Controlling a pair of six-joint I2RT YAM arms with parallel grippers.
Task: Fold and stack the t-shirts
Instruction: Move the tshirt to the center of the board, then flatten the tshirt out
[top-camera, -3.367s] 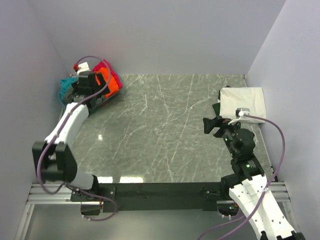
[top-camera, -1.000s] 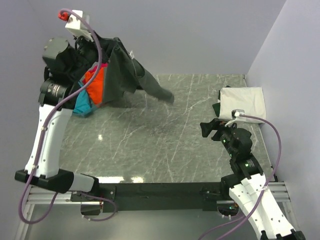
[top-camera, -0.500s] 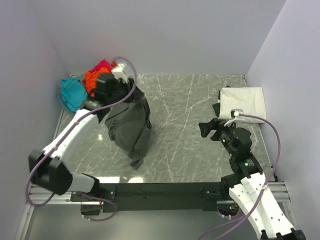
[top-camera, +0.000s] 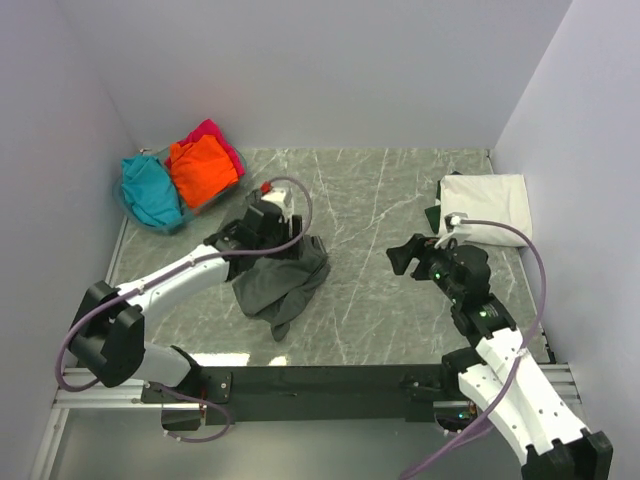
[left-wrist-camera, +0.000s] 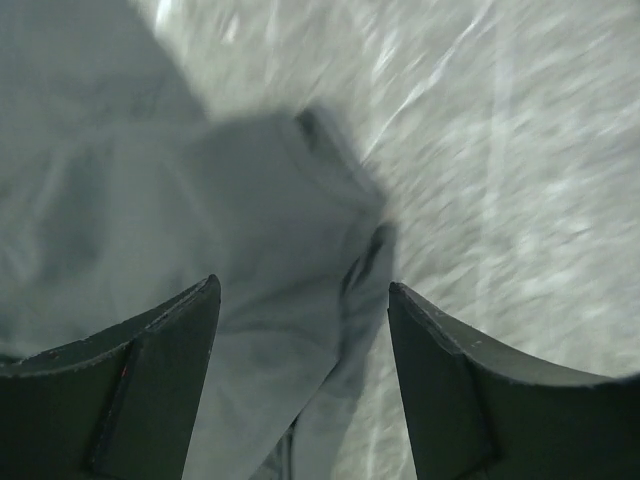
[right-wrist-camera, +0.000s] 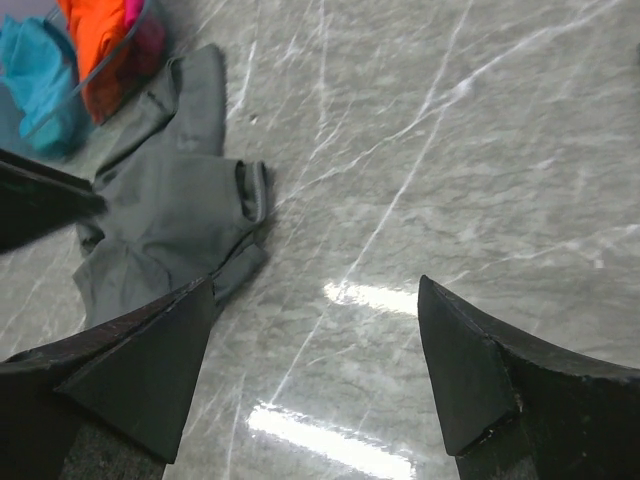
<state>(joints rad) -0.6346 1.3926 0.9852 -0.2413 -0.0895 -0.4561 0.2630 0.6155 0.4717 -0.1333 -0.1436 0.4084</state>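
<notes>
I see the left gripper (left-wrist-camera: 300, 290) spread wide, nothing pinched, right over the dark grey t-shirt (top-camera: 280, 285) that lies crumpled left of centre in the top view. The right gripper (right-wrist-camera: 315, 285) hangs wide and empty right of centre, near the folded white t-shirt (top-camera: 487, 205) at the right edge. The teal t-shirt (top-camera: 148, 190), orange t-shirt (top-camera: 200, 168) and magenta t-shirt (top-camera: 215, 132) are bunched upper left.

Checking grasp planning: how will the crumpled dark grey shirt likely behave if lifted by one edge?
The grey shirt lies in loose, uneven folds, so it is probably floppy and would hang long from one pinch. Its thin layers suggest it is light. Pushed on the glossy table, it would likely bunch rather than slide whole.
</notes>
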